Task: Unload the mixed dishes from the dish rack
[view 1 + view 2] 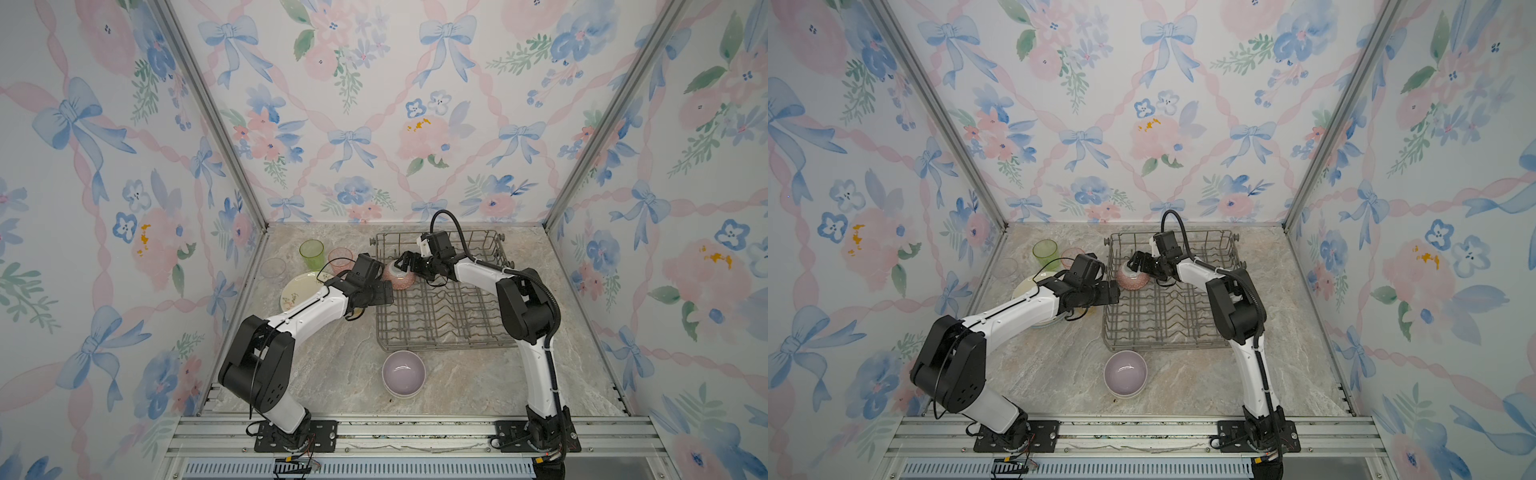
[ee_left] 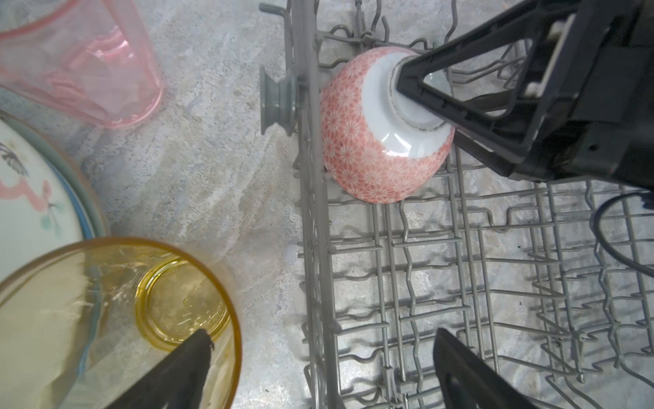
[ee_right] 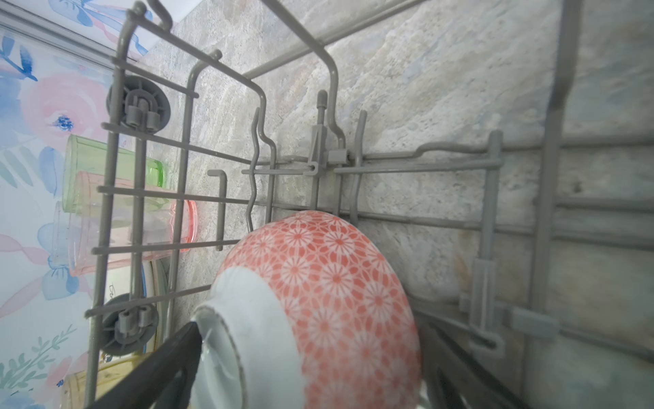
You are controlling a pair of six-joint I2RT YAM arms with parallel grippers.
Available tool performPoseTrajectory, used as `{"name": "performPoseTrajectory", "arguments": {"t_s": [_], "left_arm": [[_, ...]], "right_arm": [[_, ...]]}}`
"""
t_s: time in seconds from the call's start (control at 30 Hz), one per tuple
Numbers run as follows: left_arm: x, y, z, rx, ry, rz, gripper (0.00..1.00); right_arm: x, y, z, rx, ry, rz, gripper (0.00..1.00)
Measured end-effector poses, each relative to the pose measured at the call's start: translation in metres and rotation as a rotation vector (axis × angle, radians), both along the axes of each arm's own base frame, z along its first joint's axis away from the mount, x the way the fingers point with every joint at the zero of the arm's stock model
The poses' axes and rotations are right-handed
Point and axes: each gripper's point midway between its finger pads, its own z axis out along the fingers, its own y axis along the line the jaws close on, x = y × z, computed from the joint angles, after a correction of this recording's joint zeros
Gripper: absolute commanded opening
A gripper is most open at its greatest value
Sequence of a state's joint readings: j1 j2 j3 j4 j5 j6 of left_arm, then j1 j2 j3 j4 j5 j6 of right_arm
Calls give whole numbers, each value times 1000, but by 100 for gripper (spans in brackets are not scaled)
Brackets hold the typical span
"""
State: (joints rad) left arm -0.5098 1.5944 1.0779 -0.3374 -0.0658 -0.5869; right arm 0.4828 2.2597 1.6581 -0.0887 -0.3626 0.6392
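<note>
While the pink bowl (image 1: 398,277) lies tipped at ten o'clock in the dish rack (image 1: 440,332), right gripper (image 1: 404,262) fingers spread astride it, we should close gently, lift clear of the tines (image 2: 407,226), and keep the spread fingers of the left gripper (image 2: 322,336) aside

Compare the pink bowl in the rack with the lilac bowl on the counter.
Place: the pink bowl sits inside the dish rack; the lilac bowl is out on the counter, in front of it.
Pose: the pink bowl is tipped, white foot showing; the lilac bowl is upright, mouth up.
Look: the pink bowl bears a flower pattern; the lilac bowl is plain.
Both are small round bowls.
</note>
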Motion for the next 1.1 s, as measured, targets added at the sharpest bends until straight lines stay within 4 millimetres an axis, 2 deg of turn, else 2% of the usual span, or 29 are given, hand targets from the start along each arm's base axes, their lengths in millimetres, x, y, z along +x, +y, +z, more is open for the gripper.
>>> {"name": "performPoseTrajectory", "arguments": {"t_s": [0.27,0.5,0.67,0.87,1.1], "left_arm": [[3,-2,4,1,-11,-7,91],[5,-3,-16,30,30,-15,87],[12,-6,-25,45,45,-24,84],[21,-9,-34,67,55,-24,82],[31,-10,-28,78,29,-17,83]], "right_arm": [[-10,8,5,66,-1,-8,97],[-25,10,16,91,27,-19,97],[-27,11,24,105,29,-19,97],[-28,9,23,109,41,-16,97],[-29,9,23,111,47,-12,97]]}}
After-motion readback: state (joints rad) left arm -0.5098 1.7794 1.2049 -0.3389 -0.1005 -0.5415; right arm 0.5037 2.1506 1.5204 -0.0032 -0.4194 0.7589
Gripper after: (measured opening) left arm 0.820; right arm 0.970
